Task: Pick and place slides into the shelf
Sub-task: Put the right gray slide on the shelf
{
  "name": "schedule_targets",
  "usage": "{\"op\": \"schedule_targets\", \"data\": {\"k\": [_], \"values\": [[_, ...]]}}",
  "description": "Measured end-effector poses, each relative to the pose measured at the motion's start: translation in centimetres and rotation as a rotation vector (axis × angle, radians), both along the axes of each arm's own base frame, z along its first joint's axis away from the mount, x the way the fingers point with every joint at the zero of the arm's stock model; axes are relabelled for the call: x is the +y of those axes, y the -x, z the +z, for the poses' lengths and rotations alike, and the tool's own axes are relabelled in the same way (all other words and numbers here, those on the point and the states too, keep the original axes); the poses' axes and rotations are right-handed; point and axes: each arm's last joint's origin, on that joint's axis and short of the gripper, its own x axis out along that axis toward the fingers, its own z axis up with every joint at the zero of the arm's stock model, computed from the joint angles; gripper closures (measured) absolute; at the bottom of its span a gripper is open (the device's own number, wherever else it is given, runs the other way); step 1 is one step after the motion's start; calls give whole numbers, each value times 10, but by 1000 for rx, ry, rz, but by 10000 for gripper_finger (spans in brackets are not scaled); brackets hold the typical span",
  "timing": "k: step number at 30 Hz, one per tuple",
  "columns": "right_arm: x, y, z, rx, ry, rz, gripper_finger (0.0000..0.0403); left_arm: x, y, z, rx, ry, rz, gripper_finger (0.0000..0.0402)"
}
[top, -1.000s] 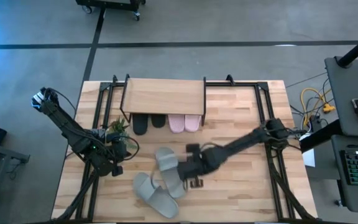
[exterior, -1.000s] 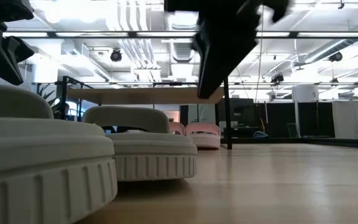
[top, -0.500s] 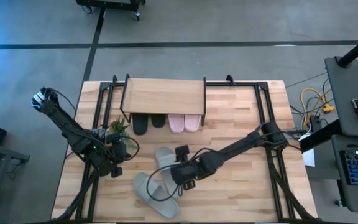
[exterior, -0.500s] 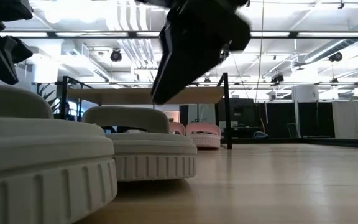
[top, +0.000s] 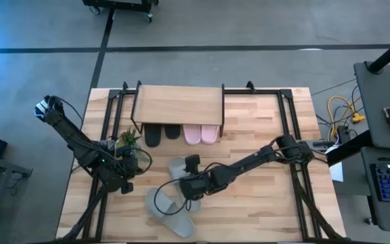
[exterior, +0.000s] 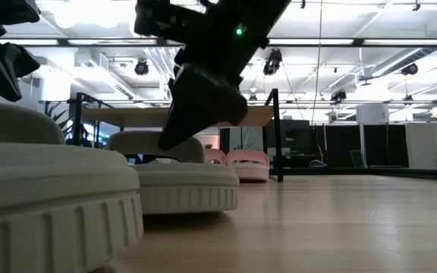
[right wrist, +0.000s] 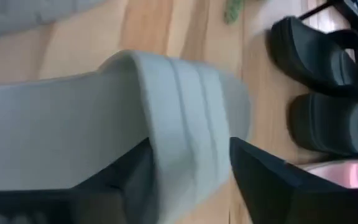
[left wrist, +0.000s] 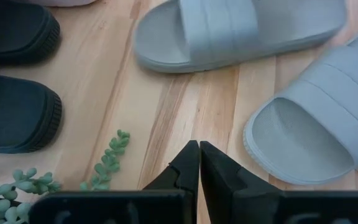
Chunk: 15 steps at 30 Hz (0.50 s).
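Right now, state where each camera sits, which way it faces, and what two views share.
High view: above, looking straight down on the table, shelf and both arms.
Low view: at tabletop height, looking level across; the right gripper hangs over a grey-green slide.
Left wrist view: over the shut left gripper, facing both grey-green slides.
Right wrist view: its fingers straddle a grey-green slide's strap.
Both wrist views show the black slides.

Under the small light-wood shelf (top: 179, 105), the black rubber pair (top: 162, 133) and pale pink pair (top: 201, 133) fill the front opening. Bare tabletop lies open right of the grey-green slides (top: 175, 196); a small green plant (top: 128, 139) crowds the left.
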Motion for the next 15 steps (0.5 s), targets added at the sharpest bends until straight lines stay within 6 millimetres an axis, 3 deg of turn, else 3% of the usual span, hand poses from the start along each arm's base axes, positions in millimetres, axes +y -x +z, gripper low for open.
{"op": "schedule_targets", "data": {"k": [5, 8, 11, 15], "values": [[-11, -4, 0, 0, -51, -30, 320, 0, 0, 0, 5, -1, -2, 402], [-14, -7, 14, 16, -133, -61, 380, 0, 0, 0, 5, 0, -2, 402], [-14, -10, 46, -20, -144, -100, 390, 0, 0, 0, 5, 0, -2, 402], [-22, -12, 105, -191, 17, -214, 392, 0, 0, 0, 5, 0, -2, 402]]}}
